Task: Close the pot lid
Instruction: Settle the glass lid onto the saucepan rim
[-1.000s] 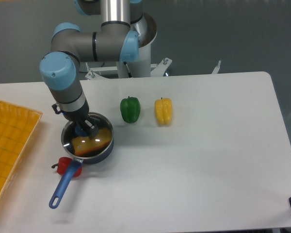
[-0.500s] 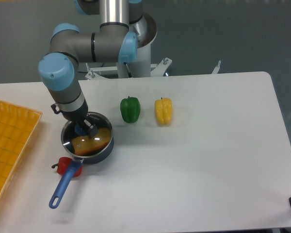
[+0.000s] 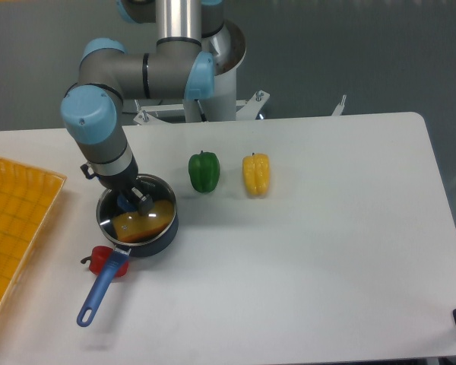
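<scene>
The black pot [image 3: 161, 234] stands on the white table at the left, its long blue handle [image 3: 99, 292] pointing toward the front left. The glass lid [image 3: 148, 220] lies across the pot's mouth, its metal rim lined up with the pot's rim and light glinting on the glass. Something orange shows through it inside the pot. My gripper [image 3: 131, 201] reaches down onto the lid's centre, its dark fingers closed around the small blue knob. The knob is mostly hidden by the fingers.
A green pepper [image 3: 204, 172] and a yellow pepper [image 3: 256, 174] lie just right of the pot. A small red object [image 3: 99, 259] sits against the handle's base. A yellow mesh tray [image 3: 11, 228] fills the left edge.
The arm and gripper have shifted very slightly to the left. The lid stays on the pot, and nothing else has moved.
</scene>
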